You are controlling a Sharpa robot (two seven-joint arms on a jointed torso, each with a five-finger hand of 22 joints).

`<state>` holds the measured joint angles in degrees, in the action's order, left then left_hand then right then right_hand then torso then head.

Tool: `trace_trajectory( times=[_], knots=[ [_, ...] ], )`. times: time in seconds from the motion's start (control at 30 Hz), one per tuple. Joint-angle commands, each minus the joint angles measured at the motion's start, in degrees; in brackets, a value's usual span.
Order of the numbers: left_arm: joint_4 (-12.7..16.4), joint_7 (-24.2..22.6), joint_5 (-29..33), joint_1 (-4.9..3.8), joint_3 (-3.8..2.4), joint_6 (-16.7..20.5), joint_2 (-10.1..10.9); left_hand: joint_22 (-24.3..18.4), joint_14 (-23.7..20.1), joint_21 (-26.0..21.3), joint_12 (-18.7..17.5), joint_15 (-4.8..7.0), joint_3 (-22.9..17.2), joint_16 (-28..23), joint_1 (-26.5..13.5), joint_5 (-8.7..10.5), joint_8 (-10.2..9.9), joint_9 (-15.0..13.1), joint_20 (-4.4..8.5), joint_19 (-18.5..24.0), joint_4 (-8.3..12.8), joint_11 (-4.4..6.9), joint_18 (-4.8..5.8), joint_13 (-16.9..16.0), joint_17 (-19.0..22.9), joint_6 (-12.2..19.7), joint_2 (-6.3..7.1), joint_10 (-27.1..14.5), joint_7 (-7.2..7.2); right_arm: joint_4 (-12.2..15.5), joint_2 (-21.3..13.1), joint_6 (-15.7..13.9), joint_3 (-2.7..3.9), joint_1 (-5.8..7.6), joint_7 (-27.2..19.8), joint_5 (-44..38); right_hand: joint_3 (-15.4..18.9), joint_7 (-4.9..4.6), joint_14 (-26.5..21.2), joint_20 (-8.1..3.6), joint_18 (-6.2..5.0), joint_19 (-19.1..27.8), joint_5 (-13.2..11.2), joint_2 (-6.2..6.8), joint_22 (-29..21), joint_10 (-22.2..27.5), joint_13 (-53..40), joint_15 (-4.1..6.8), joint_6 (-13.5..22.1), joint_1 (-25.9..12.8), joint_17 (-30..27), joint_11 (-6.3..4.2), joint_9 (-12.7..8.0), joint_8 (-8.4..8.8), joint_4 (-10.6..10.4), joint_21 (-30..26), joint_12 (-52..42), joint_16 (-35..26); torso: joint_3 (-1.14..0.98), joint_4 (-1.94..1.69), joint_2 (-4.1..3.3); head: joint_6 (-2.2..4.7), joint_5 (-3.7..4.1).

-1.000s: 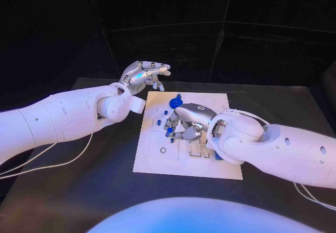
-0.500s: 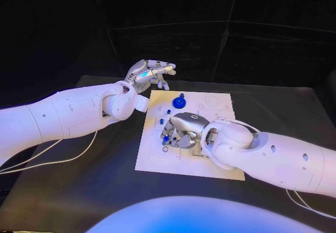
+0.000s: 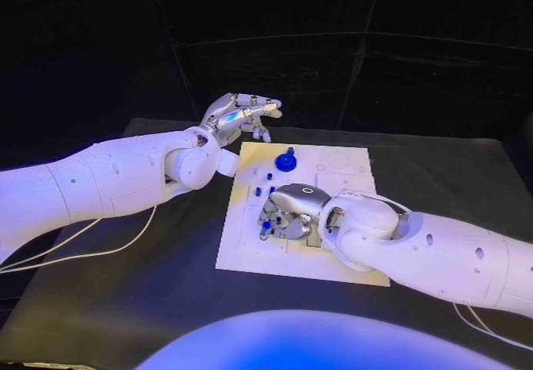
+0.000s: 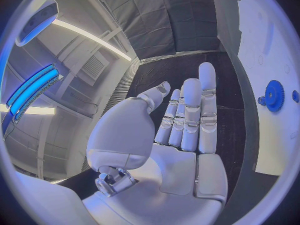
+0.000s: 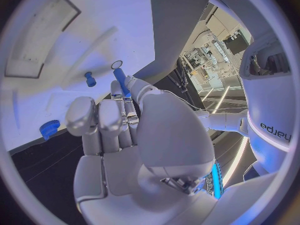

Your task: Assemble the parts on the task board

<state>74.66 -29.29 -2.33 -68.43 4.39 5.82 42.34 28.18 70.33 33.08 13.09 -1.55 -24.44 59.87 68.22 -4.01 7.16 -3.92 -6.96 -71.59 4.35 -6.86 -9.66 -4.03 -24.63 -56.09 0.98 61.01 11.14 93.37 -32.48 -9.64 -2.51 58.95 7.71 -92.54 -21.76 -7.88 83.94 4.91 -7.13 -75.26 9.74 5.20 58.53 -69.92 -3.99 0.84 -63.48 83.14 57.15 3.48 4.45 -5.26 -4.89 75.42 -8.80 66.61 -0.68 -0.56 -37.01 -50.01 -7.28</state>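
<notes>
Lowered and drawn toward the near-left part of the task board (image 3: pixel 333 266) over the last second, the right hand (image 3: pixel 291 210) is now set low over the row of small parts there, while the left hand (image 3: pixel 239 114) has been kept still over the board's far-left corner. A slim blue peg (image 5: pixel 121 82) is pinched at the right hand's fingertips (image 5: pixel 119 90), as seen from the right wrist, with its tip brought close beside a small round hole (image 5: pixel 117 64) in the white plate; an insertion is judged to be under way, not yet finished. A short blue pin (image 5: pixel 90 79) is seen standing just beside that hole, and a ribbed blue cap (image 5: pixel 49 128) lies nearer the board's edge. The left hand is held released above the black bench (image 3: pixel 133 301), fingers loosely extended with nothing in them. A blue gear (image 3: pixel 286 162) is left seated on the board's far part, well apart from the right hand.
</notes>
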Motion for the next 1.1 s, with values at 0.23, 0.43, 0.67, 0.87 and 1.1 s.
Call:
trace_trajectory(
  times=[0.23,0.43,0.67,0.87,1.1],
  knots=[
    [0.03,-0.16,0.25,-0.10,-0.05,-0.68,-0.05,-0.06,-0.53,-0.32,0.19,-0.02,0.31,-0.03,-0.04,-0.22,0.20,-0.04,-0.12,0.40,0.17,0.12,-0.77,-0.06,0.05,0.38,0.09,-0.41,-0.09,-0.17,0.42,2.11,-0.02,-0.17,-0.22,-1.40,-0.39,-0.03,1.38,-0.04,1.13,-0.47,0.33,0.05,0.05,-0.41,0.03,0.33,-0.17,-0.09,0.04,0.16,0.08,-0.24,0.05,0.27,0.14,0.27,-0.01,0.02,0.00,0.01,-0.28],
    [0.03,-0.15,0.25,-0.10,-0.05,-0.69,-0.04,-0.06,-0.53,-0.32,0.19,-0.02,0.31,-0.03,-0.04,-0.22,0.20,-0.04,-0.12,0.40,0.17,0.12,-0.77,-0.06,0.05,0.38,0.09,-0.41,-0.09,-0.53,0.61,2.34,-0.05,-0.30,-0.13,-1.46,-0.39,-0.03,1.38,-0.04,1.13,-0.47,0.33,0.05,0.05,-0.41,0.03,0.33,-0.17,-0.09,0.04,0.16,0.08,-0.24,0.05,0.27,0.14,0.27,0.01,0.03,0.00,0.01,-0.35],
    [0.04,-0.13,0.25,-0.10,-0.05,-0.73,-0.05,-0.06,-0.53,-0.32,0.19,-0.02,0.31,-0.03,-0.04,-0.22,0.20,-0.04,-0.12,0.40,0.17,0.12,-0.77,-0.06,0.05,0.38,0.09,-0.41,-0.09,-1.14,1.11,2.66,-0.08,-0.44,0.41,-2.26,-0.44,-0.05,1.36,-0.03,1.12,-0.43,0.34,0.09,0.02,-0.39,0.04,0.31,-0.14,-0.09,0.02,0.19,0.06,-0.18,0.12,0.26,0.26,0.28,-0.01,0.01,0.00,0.01,-0.35],
    [0.04,-0.11,0.25,-0.10,-0.05,-0.77,-0.06,-0.06,-0.53,-0.32,0.19,-0.02,0.31,-0.03,-0.04,-0.22,0.20,-0.04,-0.12,0.40,0.17,0.12,-0.77,-0.06,0.05,0.38,0.09,-0.41,-0.09,-1.68,1.70,3.21,-0.13,-0.66,1.29,-3.43,-0.49,-0.24,1.29,0.06,1.09,-0.25,0.18,0.32,-0.19,-0.13,0.09,0.17,0.26,-0.42,-0.06,0.38,-0.08,0.18,0.16,0.20,0.79,0.29,0.01,0.01,0.01,0.01,-0.38],
    [0.04,-0.08,0.25,-0.10,-0.05,-0.77,-0.02,-0.06,-0.53,-0.32,0.19,-0.02,0.31,-0.03,-0.04,-0.22,0.20,-0.04,-0.12,0.40,0.17,0.12,-0.77,-0.06,0.05,0.38,0.09,-0.41,-0.09,-1.91,2.08,3.62,-0.23,-0.83,1.49,-3.75,-0.44,-0.93,1.13,0.51,1.08,0.00,0.08,1.29,-0.29,1.46,0.24,-0.40,1.91,-1.52,-0.14,1.11,-0.48,1.33,0.01,0.21,2.37,0.40,0.02,0.03,0.03,0.01,-0.43]
  ],
)
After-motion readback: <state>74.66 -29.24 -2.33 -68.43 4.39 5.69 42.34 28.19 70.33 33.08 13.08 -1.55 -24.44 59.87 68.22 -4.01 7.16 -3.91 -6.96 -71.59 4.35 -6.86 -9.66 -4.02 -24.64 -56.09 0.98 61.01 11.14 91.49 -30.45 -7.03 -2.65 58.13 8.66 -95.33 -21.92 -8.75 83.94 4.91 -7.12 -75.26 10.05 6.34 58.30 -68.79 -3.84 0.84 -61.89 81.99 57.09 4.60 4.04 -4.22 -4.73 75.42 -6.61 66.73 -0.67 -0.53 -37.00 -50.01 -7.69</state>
